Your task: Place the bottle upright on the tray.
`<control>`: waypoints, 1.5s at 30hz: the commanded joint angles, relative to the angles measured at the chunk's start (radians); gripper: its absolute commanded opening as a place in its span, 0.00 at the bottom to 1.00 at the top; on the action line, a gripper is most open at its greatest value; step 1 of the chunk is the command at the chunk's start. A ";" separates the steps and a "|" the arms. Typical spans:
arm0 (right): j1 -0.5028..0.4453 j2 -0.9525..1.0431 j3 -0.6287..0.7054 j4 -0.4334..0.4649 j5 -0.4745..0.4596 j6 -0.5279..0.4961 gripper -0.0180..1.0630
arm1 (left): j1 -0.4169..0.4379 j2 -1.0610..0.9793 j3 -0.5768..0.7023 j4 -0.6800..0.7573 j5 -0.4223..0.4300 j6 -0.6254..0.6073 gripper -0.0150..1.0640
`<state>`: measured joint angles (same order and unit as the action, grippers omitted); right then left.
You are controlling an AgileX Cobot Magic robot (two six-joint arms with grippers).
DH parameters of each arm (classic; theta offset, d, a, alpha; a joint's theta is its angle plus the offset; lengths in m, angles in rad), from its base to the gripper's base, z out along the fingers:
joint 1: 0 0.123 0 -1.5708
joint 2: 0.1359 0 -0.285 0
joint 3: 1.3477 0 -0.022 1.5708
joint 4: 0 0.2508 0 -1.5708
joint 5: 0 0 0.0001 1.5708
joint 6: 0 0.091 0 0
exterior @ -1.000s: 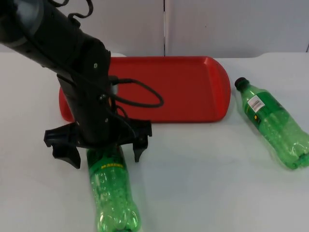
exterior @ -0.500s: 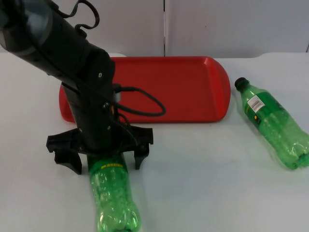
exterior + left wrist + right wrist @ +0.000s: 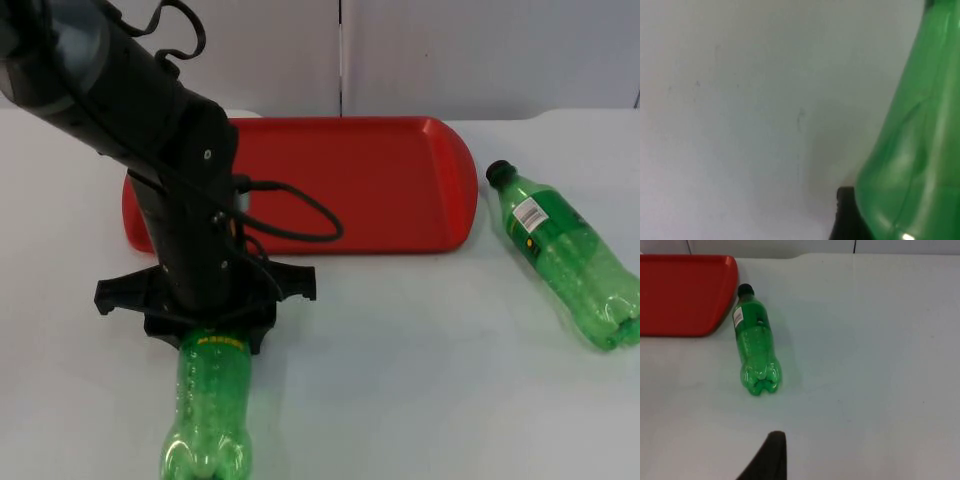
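The green bottle lies on the white surface in front of the red tray, its neck end under the left arm and its base pointing toward the near edge. The left end effector is closed on the bottle's upper part, fingers drawn in against it. In the left wrist view the green body stands close beside a black fingertip, with bare white surface next to it. The tray sits flat near the grey partition wall and carries nothing. A second green bottle, black-capped and labelled, lies on its side just right of the tray, apart from it. The right wrist view shows that second bottle beside the tray's corner. The right end effector is open; one fingertip is seen well clear of the bottle.
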<state>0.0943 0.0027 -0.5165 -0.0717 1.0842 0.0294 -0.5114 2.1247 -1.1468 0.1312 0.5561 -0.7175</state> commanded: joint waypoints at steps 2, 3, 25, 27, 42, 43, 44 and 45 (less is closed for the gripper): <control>-0.009 -0.003 0.002 0.002 -0.006 0.001 0.99 | -0.003 0.004 0.005 -0.019 0.008 -0.004 0.01; -0.009 -0.003 0.002 0.002 -0.006 0.001 0.99 | -0.003 -0.009 0.005 -0.019 0.008 -0.004 0.01; -0.009 -0.003 0.002 0.002 -0.006 0.001 0.99 | 0.001 -0.456 0.005 0.195 -0.393 0.066 0.01; -0.009 -0.003 0.002 0.002 -0.006 0.001 0.99 | 0.001 -0.507 0.005 0.252 -0.526 0.068 0.01; -0.009 -0.003 0.002 0.002 -0.006 0.001 0.99 | 0.048 -0.528 0.005 0.354 -0.925 0.421 0.01; -0.009 -0.003 0.002 0.002 -0.006 0.001 0.99 | 0.068 -0.519 0.005 0.328 -0.948 0.421 0.01; -0.009 -0.003 0.002 0.002 -0.006 0.001 0.99 | 0.068 -0.519 0.005 0.328 -0.948 0.421 0.01; -0.009 -0.003 0.002 0.002 -0.006 0.001 0.99 | 0.087 -0.506 0.005 0.302 -0.964 0.421 0.01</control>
<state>0.0943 0.0027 -0.5165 -0.0717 1.0842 0.0294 -0.4400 1.6112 -1.1449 0.4894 -0.3740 -0.3015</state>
